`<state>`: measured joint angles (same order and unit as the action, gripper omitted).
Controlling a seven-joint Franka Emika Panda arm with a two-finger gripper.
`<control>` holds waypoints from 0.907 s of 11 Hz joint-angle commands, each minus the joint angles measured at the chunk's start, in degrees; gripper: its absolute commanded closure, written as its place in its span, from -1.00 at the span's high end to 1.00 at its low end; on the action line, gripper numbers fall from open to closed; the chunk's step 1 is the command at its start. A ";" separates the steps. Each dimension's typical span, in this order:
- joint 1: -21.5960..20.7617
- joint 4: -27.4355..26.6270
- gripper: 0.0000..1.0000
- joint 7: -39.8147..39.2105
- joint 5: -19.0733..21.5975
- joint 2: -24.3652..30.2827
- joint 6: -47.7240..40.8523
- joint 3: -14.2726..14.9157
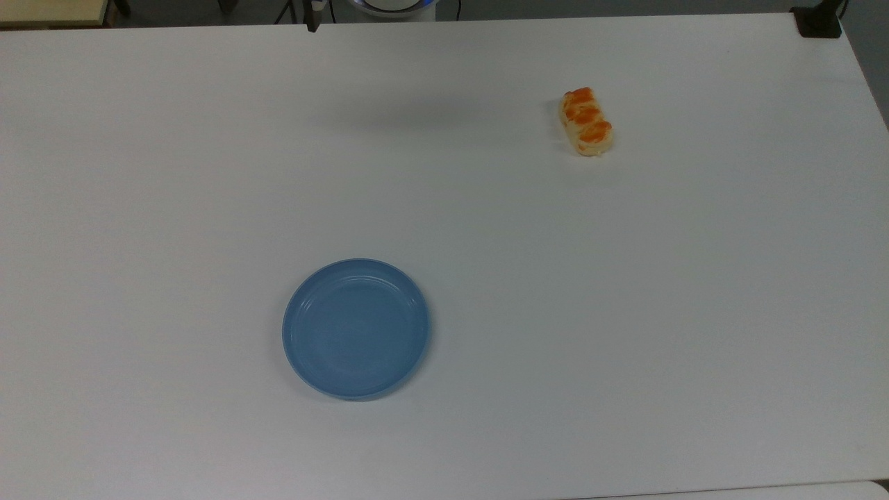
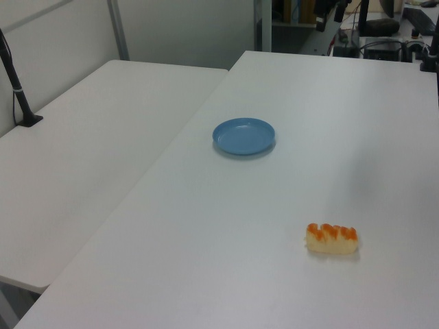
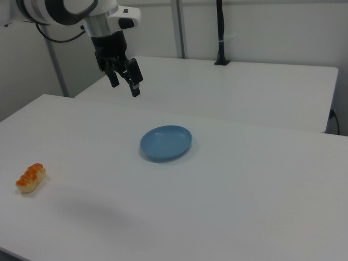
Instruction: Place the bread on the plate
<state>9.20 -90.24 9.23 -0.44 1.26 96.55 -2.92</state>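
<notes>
Hanging high above the tabletop [image 3: 228, 179] in the right view, our claw [image 3: 125, 81] has its two black fingers spread apart and holds nothing. We think we are at the very start: next we must go down to the bread [image 3: 31, 178] and pinch it softly. The bread looks lumpy and maybe squishy, with shiny orange bumps. It lies well apart from the plate [image 3: 166, 143], which is round, smooth, blue and bare.
</notes>
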 commanded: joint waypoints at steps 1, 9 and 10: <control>-0.41 -1.07 1.00 -9.25 0.19 -0.28 -0.93 0.98; -0.50 -0.64 1.00 -8.79 0.18 -0.91 -0.92 0.98; -0.41 -0.64 1.00 -8.79 0.18 -0.91 -1.01 0.72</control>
<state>9.27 -90.75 1.41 -0.45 0.12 96.54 -2.53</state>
